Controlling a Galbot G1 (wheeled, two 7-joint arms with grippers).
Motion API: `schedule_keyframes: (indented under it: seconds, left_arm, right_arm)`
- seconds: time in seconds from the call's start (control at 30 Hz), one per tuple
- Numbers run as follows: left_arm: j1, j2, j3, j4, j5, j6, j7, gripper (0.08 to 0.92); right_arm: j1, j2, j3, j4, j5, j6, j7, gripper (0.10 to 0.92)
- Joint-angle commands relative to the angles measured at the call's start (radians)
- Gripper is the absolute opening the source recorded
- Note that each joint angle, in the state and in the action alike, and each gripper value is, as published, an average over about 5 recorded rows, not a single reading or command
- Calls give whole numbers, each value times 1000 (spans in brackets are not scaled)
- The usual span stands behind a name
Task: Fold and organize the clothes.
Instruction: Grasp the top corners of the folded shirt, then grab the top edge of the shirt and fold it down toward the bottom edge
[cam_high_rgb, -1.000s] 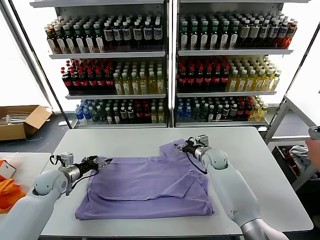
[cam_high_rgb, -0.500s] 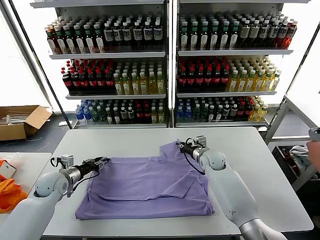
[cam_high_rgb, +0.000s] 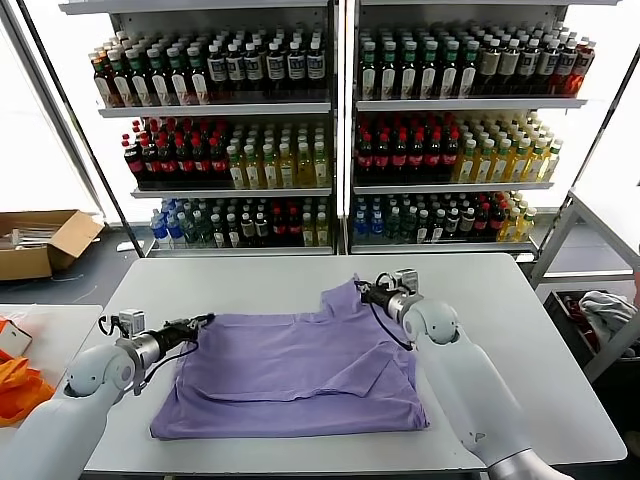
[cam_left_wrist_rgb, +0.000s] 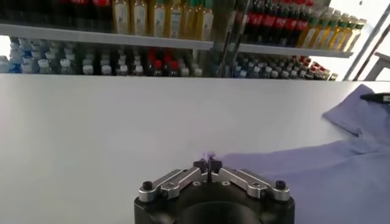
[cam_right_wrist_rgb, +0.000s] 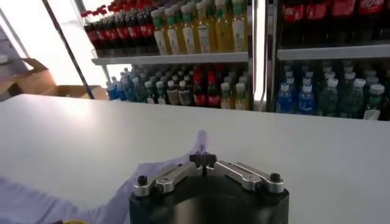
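Shelves of bottled drinks (cam_high_rgb: 330, 130) fill the wall behind a white table (cam_high_rgb: 540, 330), and on that tabletop the lavender T-shirt (cam_high_rgb: 290, 375) lies spread flat, its long side running across the table from left to right, its near hem close to the front edge. Both arms reach to the shirt's far edge, toward the shelves. The left gripper (cam_high_rgb: 203, 322) is at the far-left corner of the fabric, fingers pinched together on a small peak of purple cloth, as the left wrist view shows (cam_left_wrist_rgb: 209, 161). The right gripper (cam_high_rgb: 364, 291) is at the far-right corner, by the sleeve, likewise clamped tight on a tuft of fabric (cam_right_wrist_rgb: 202, 159).

What matters now is that the whole body of the shirt lies on the near side of both grippers, toward the robot. With each corner held by its nearer arm, I would expect the far edge to be lifted slightly and pulled outward and toward the shelves, straightening it, then soon released.
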Motion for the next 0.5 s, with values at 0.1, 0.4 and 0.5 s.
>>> schedule_keyframes:
  seconds: [0.1,0.4,0.5]
  left_arm:
    - [125,50,-125,-219,-30,-5,-12,87]
    - [401,119,-275,-406,-60,-14,-30,86]
    - [484,125,-306,-442,-56,-21,-35,86]
  right_arm:
    - [-119,-53,35,297,109,-5,50,107]
    - [-351,-142,117,545,138,-5,83,107]
    - [-453,-169,150,622,139,-5,85,107]
